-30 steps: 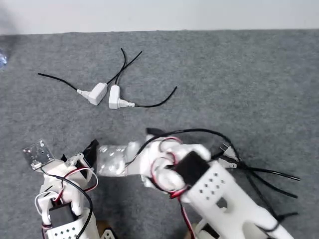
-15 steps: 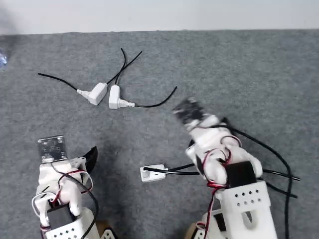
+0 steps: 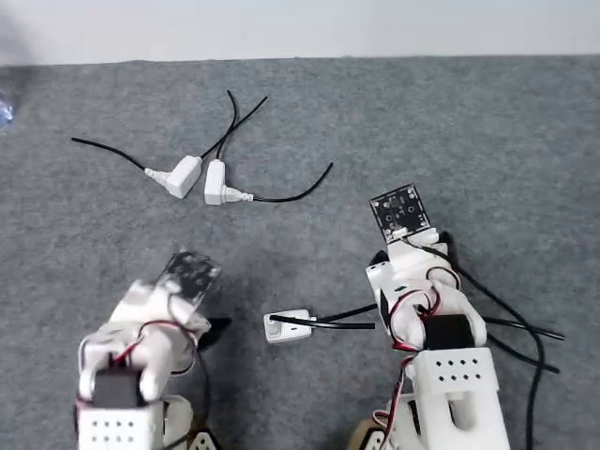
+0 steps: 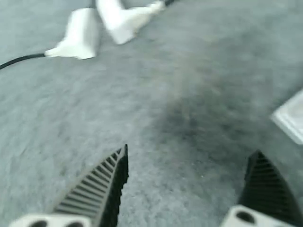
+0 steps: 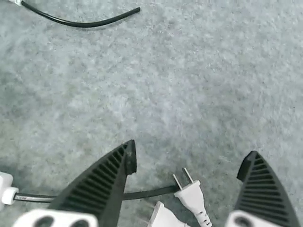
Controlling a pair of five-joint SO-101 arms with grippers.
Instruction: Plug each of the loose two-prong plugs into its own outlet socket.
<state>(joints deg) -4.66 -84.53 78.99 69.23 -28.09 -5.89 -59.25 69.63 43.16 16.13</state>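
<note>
Two white outlet sockets (image 3: 183, 175) (image 3: 216, 181) with black cords lie side by side at the back left of the grey carpet; the left wrist view has them as socket (image 4: 80, 33) and socket (image 4: 125, 21). A third white socket (image 3: 288, 325) lies between the arms, its corner (image 4: 291, 118) beside my left gripper (image 4: 191, 152), which is open over bare carpet. My right gripper (image 5: 190, 149) is open above two loose white two-prong plugs (image 5: 189, 195) (image 5: 161, 215).
Black cords (image 3: 525, 330) trail off to the right from under the right arm. A short black cord end (image 5: 80, 21) lies on the carpet ahead of the right gripper. The carpet's far edge meets a pale wall (image 3: 300, 28).
The right arm swung from the left-centre back to the right, leaving the third socket on the carpet. The left arm turned right toward that socket.
</note>
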